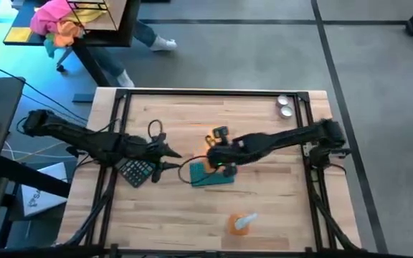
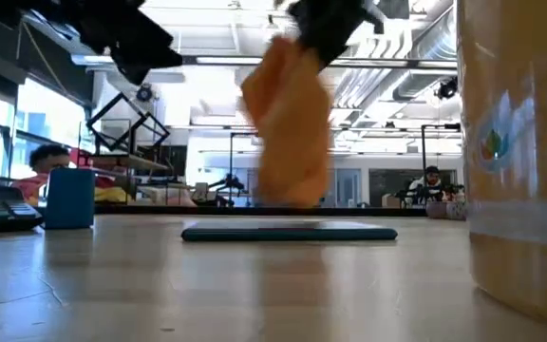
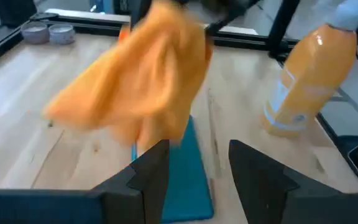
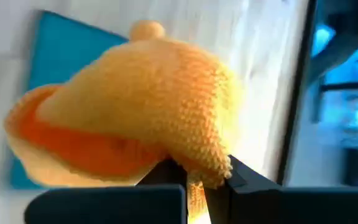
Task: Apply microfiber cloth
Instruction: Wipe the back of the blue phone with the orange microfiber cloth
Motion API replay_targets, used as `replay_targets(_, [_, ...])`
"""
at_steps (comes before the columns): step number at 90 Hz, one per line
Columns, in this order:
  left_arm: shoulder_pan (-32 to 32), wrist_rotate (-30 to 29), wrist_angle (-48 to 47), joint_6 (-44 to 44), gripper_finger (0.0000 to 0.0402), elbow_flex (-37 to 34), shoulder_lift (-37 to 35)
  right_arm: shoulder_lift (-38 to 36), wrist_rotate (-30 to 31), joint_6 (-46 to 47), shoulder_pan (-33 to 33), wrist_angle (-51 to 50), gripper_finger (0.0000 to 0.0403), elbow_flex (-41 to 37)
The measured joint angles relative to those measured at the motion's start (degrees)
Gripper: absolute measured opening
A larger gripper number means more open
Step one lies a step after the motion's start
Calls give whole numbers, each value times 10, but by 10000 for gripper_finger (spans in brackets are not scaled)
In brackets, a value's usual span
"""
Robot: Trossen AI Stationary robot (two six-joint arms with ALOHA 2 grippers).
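Pinched between the right gripper (image 4: 207, 177) fingers, the microfiber cloth (image 4: 135, 106) hangs straight down over the teal pad (image 1: 214, 177) at the middle of the tabletop (image 1: 264, 208), its lower edge seemingly just clear of the surface. Directly beneath lies the target, so lowering should suffice. Left gripper (image 3: 197, 171) waits beside the pad, fingers apart, holding nothing.

Overhead, table-level, two wrist views; all share cloth (image 1: 201, 169).
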Motion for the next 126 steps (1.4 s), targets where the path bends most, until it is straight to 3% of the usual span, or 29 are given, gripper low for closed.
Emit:
replay_targets(11, [-24,-17,66,-3,147,-25,43,-17,-32,72,-1,-58,0,-2])
replay_targets(22, [-38,-28,112,-17,147,-25,113,-1,-87,81,-1,-30,0,-19])
replay_targets(36, [-39,-87,145,-36,147,-25,214,36,-143,68,-1,87,0,-97])
replay_targets(61, [-3,-170,151,-71,147,-15,342,113,-173,59,-2,350,0,-185])
replay_targets(92, [50,-92,168,-78,147,25,436,217,-144,40,-5,570,0,-162])
replay_targets(104, [59,-70,154,-99,147,28,445,220,-147,26,-9,553,0,-160])
replay_targets(126, [58,-49,120,-109,147,27,430,200,-97,13,-12,374,0,-158])
